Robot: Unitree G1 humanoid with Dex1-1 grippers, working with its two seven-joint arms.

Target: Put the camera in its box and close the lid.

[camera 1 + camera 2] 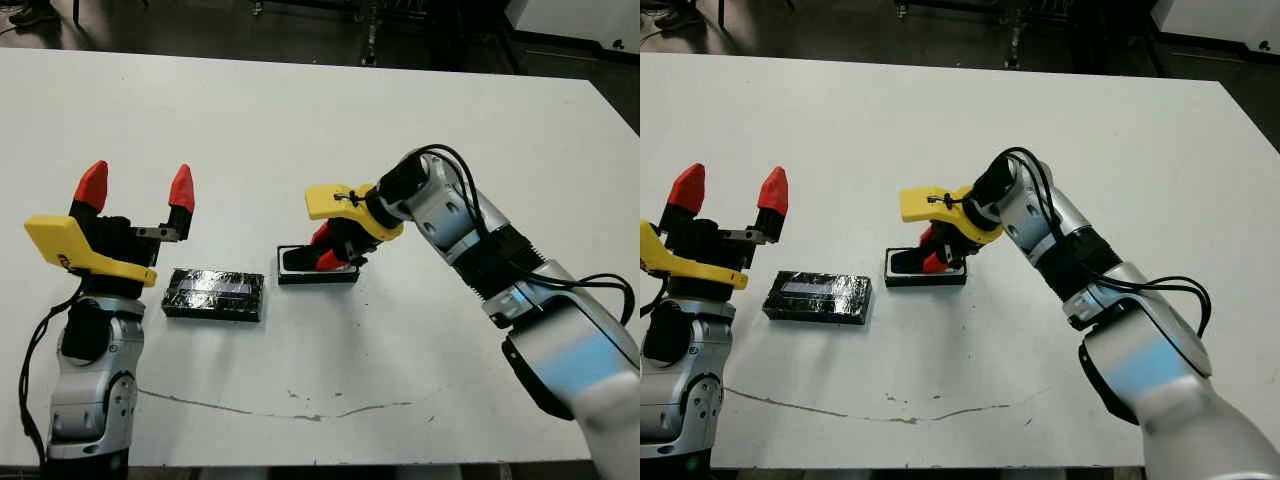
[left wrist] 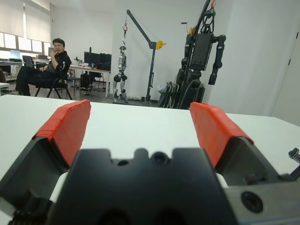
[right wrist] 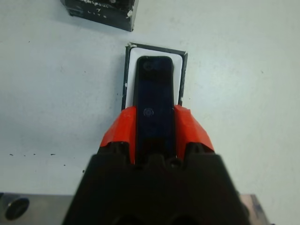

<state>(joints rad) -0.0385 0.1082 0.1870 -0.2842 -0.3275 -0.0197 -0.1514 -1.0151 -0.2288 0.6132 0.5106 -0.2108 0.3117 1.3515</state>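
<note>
My right gripper (image 1: 327,247) is shut on the camera (image 3: 153,103), a slim black bar held between its red fingers (image 3: 121,133). The camera's far end lies over the white lining of the box (image 3: 129,75), a small black-walled tray (image 1: 300,279) at the middle of the table. I cannot tell whether the camera rests on the lining. The glossy black lid (image 1: 213,293) lies flat just left of the box, also seen from the right wrist as the lid (image 3: 101,9). My left gripper (image 1: 136,187) stands open and raised behind the lid's left end, with nothing between its fingers (image 2: 68,126).
A thin dark scratch (image 1: 280,410) runs across the white table (image 1: 400,130) near its front edge. Beyond the far edge a person (image 2: 47,70) sits on a chair, with a hoist frame (image 2: 140,51) and robot stands (image 2: 201,56) behind.
</note>
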